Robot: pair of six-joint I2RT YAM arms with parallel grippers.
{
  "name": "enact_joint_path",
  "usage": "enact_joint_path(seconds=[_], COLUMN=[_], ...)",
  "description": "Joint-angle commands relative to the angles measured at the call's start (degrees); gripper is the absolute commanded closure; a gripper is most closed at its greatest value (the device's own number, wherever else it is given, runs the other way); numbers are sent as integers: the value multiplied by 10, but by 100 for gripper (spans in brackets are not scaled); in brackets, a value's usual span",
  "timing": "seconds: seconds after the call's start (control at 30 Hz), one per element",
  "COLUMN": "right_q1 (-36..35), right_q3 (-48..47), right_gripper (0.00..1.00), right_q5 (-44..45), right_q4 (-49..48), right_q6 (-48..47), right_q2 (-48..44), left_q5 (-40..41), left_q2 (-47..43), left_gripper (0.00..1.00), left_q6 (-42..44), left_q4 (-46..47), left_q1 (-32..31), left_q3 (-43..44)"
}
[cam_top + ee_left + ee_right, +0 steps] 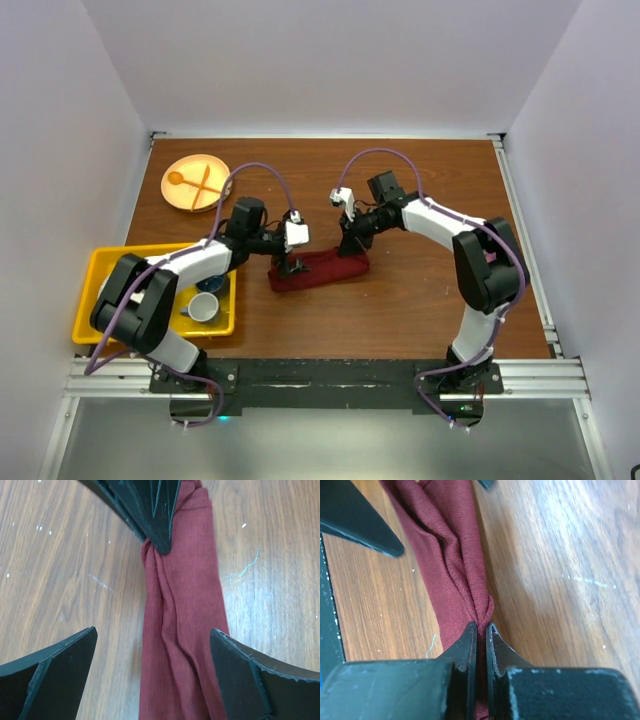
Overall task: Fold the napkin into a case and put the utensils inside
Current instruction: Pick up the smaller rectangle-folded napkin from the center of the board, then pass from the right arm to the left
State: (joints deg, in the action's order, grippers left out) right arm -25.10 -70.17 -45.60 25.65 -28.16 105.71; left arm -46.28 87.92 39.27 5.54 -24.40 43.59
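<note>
Looking down from above: the napkin [322, 270], folded into a narrow maroon strip, lies mid-desk [430, 300], running left to right. My left claw [290, 264] sits over its left end, my right claw [352, 246] at its right end. Near left, a yellow bin [100, 285] holds a cup [205, 308]. Far left, an orange plate [196, 184].

Left wrist: my left claw [152, 632] is spread wide, straddling the napkin [182, 630] and not clamped on it. The right claw [159, 537] bears on the cloth's right end, where the folds gather.

Right wrist: my right claw [482, 630] is pressed together, pinching the bunched end of the napkin [450, 555].
</note>
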Motion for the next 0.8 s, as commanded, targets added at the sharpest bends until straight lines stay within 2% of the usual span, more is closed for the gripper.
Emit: enact_joint_path(seconds=[0.0,0.33,0.53,0.7,0.77], right_q1=[-11,-17,-21,-21,-22], right_q3=[16,35,52,57,58], right_gripper=[100,100,100,100,100], right_q5=[-2,3,-1,-1,-2], right_q4=[-39,-50,-64,-67,-65], right_q6=[-28,-37,-43,-44,-48], right_q2=[-38,-66,-90,-98,-99], left_q5=[7,2,-5,-7,-9], left_q2=[12,66,82,103,103], left_gripper=[1,32,47,51,65], left_q6=[8,-4,-9,-18,-22], left_q4=[67,39,23,-5,-4], left_q1=[-28,-51,-51,-51,-51], left_q3=[4,45,59,84,84])
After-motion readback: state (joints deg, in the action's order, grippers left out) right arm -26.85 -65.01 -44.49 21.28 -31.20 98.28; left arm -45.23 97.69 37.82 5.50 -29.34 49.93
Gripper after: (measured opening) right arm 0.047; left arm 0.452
